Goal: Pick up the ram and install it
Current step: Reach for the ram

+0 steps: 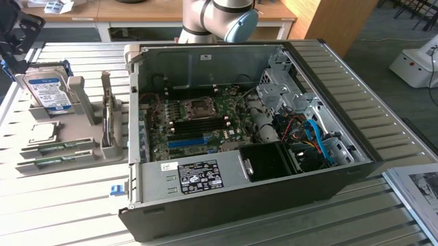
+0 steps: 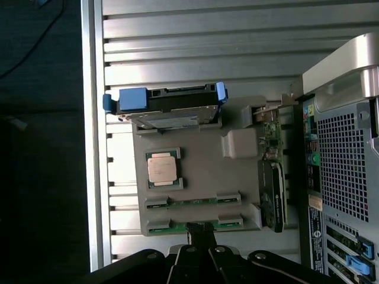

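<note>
Two ram sticks, thin green boards, lie flat side by side in the grey holder [image 1: 82,154] at the exterior view's left: one ram stick [image 1: 55,147] [image 2: 192,202] and a second ram stick [image 1: 49,162] [image 2: 177,225] nearer the table's front edge. My gripper [image 1: 15,43] hangs high above the holder, well clear of it. In the wrist view its dark fingertips [image 2: 201,235] are pressed together, overlapping the middle of the second stick, with nothing between them. The open computer case [image 1: 246,133] shows its motherboard [image 1: 195,125] with black memory slots.
The holder also carries an upright hard drive [image 1: 48,92] [image 2: 169,109] with blue rails, a processor chip [image 1: 41,132] [image 2: 163,167] and an upright expansion card [image 1: 110,123] [image 2: 271,183]. The case wall [image 1: 133,102] stands right beside the holder. A blue clip [image 1: 116,190] sticks out from the computer case.
</note>
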Robot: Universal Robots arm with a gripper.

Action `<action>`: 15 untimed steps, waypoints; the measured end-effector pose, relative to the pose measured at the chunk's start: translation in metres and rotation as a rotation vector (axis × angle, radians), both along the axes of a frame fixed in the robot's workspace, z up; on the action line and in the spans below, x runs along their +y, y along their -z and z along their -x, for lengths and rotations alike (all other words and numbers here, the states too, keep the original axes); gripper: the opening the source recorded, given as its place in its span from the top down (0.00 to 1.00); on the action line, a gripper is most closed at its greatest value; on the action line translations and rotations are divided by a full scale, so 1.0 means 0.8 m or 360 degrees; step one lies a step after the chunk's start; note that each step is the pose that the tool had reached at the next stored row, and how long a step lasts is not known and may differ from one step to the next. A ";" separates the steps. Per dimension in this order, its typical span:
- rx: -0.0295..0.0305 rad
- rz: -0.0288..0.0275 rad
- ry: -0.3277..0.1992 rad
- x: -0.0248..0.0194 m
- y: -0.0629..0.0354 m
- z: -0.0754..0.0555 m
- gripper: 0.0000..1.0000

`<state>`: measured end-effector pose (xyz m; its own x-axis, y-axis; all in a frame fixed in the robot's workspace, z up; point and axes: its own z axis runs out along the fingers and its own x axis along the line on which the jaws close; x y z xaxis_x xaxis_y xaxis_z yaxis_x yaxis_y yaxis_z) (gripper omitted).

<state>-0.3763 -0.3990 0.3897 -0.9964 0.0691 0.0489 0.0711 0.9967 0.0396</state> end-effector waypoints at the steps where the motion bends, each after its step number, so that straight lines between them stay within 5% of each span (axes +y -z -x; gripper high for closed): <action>1: 0.00000 0.00000 -0.0003 -0.0001 0.000 0.000 0.90; 15: -0.00035 0.00000 -0.0050 -0.0018 0.000 0.002 0.90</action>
